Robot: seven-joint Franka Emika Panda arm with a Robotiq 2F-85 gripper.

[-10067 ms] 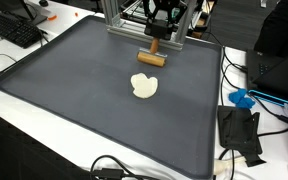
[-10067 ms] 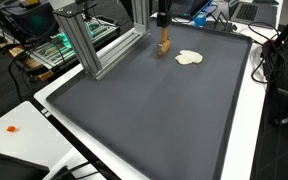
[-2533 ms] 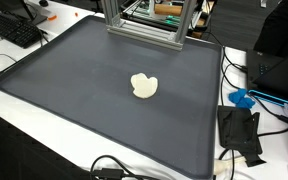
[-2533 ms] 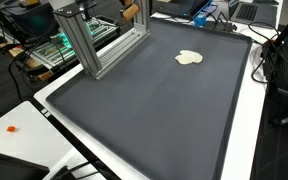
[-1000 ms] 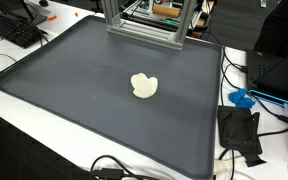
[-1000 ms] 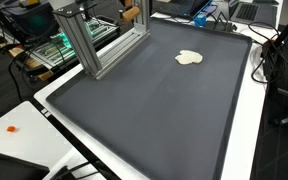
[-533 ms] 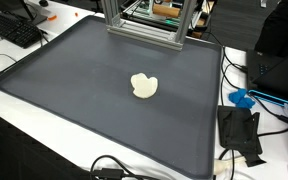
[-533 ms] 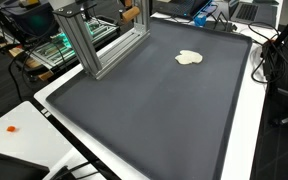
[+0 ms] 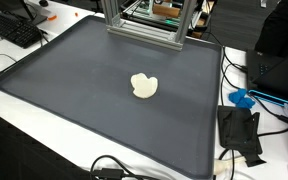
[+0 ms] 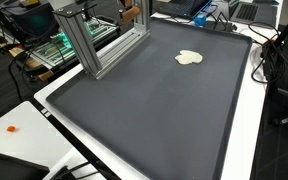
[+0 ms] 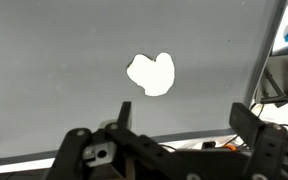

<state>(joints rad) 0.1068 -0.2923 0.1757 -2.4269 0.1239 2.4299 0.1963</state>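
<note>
A cream-white lump [image 9: 144,86] lies on the dark grey mat [image 9: 74,80], also seen toward the mat's far side [image 10: 189,58]. In the wrist view the lump [image 11: 151,73] sits ahead of and well apart from my gripper [image 11: 184,108]. The gripper is open, its two black fingers [image 11: 246,112] stand wide with only bare mat between them. The gripper does not show in either exterior view. A small wooden piece [image 10: 131,13] rests beyond the aluminium frame [image 10: 84,45], off the mat; it shows again as the wooden piece [image 9: 166,9] at the top edge.
The aluminium frame [image 9: 144,30] stands at the mat's far edge. A keyboard [image 9: 14,30], a blue item [image 9: 242,98], a black device [image 9: 239,130] and cables [image 9: 114,168] lie around the mat on the white table [image 10: 24,125].
Nothing has moved over the last second. Ten seconds ago the gripper stood over the wooden piece on the mat by the frame; both have since left the mat.
</note>
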